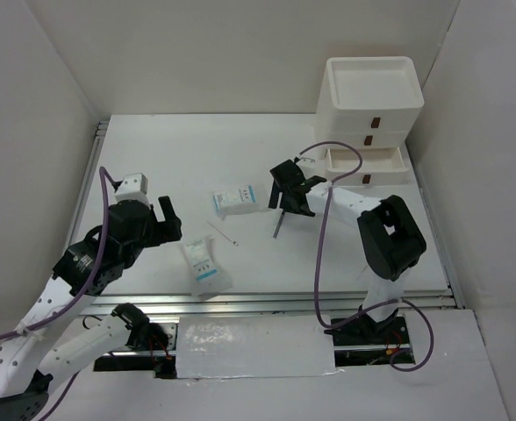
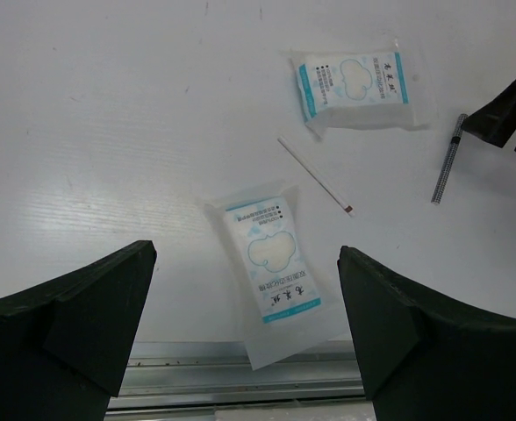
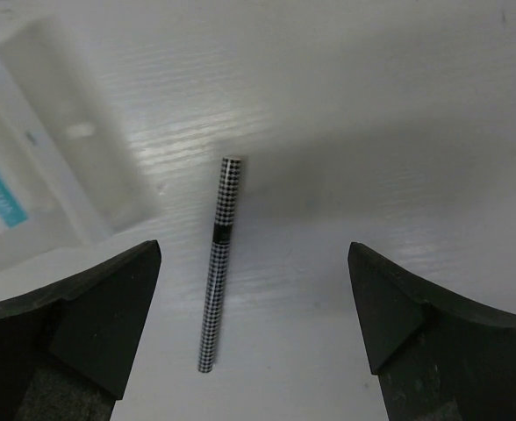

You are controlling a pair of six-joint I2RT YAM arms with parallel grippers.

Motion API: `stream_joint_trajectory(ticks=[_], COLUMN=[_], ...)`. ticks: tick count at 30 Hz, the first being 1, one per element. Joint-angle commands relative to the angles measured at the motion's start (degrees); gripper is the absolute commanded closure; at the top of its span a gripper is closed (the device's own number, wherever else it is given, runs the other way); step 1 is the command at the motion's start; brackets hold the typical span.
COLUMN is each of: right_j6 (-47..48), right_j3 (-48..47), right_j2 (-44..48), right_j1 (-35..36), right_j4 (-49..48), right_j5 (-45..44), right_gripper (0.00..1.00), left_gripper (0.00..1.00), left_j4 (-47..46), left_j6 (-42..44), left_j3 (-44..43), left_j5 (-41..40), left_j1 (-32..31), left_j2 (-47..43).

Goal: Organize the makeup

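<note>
White worktop (image 1: pixel 153 158) with white walls round it. We see a white stacked drawer unit (image 1: pixel 369 96) at the far right corner, with an open tray on top and one lower drawer standing out a bit.

The left arm (image 1: pixel 91 254) reaches in from the near left. Its jaws are spread wide and hold nothing; they hang above the near sachet (image 2: pixel 271 254) without touching it. The right arm (image 1: pixel 385 232) bends in from the right. Its jaws are also spread wide and empty, and they hover right over the pencil (image 3: pixel 216 263).

There are two white-and-blue printed sachets. The near one lies flat by the front rail, left of centre. The far sachet (image 1: pixel 237 200) lies flat mid-worktop, just left of the right jaws.

The pencil has a grey check pattern with a dark band. It lies flat on the worktop between the right fingers, clear of both and nearer the one on the left in the wrist view.

A thin white stick (image 2: pixel 315 175) with a dark tip lies between the two sachets and touches neither.
</note>
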State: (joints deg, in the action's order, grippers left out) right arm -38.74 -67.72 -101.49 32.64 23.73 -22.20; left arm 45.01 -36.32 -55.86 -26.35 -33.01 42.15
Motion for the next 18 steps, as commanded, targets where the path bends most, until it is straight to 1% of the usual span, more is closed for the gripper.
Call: stream_joint_trajectory(ticks=[1,3,4,5,8,14,15,17,18], right_j6=[0.2,0.4,0.7,0.6,0.5,1.0,1.4,1.6,2.1], right_j3=[-4.2,-3.3,-2.4,-1.7,-1.4,-3.3,-3.4,-3.5,-3.3], right_j2=[-1.6,-1.8,-2.0,-2.4,-3.4,-8.0,-8.4,-9.0,-9.2], right_j1=[0.4,0.5,0.4,0.6,1.4,2.9,3.0,3.0,3.0], right_j4=[4.3,3.0,2.5,1.5,0.2,1.3,1.5,2.3,2.5], right_j5=[-5.7,-3.4,-2.2,0.0,2.6,3.6,3.8,4.2,4.4], right_gripper=[0.06,0.13,0.19,0.21,0.23,0.36,0.42,0.49,0.55], left_gripper=[0.01,0.01,0.01,0.01,0.01,0.01,0.01,0.0,0.01], left_j4=[-0.4,-0.5,-0.7,-1.1,-1.2,-1.0,-1.0,-0.8,-0.8], left_j6=[-0.5,-0.4,-0.3,0.0,0.3,0.2,0.2,0.1,0.0], left_j3=[-0.3,-0.1,0.0,0.0,0.0,0.0,0.0,0.0,0.0], left_j5=[-1.0,-0.8,-0.5,-0.1,0.2,0.2,0.2,-0.1,-0.2], left_j1=[0.2,0.2,0.3,0.3,0.3,0.3,0.3,0.3,0.3], left_j2=[-1.6,-2.5,-2.9,-3.3,-3.5,-4.2,-4.4,-5.0,-5.1])
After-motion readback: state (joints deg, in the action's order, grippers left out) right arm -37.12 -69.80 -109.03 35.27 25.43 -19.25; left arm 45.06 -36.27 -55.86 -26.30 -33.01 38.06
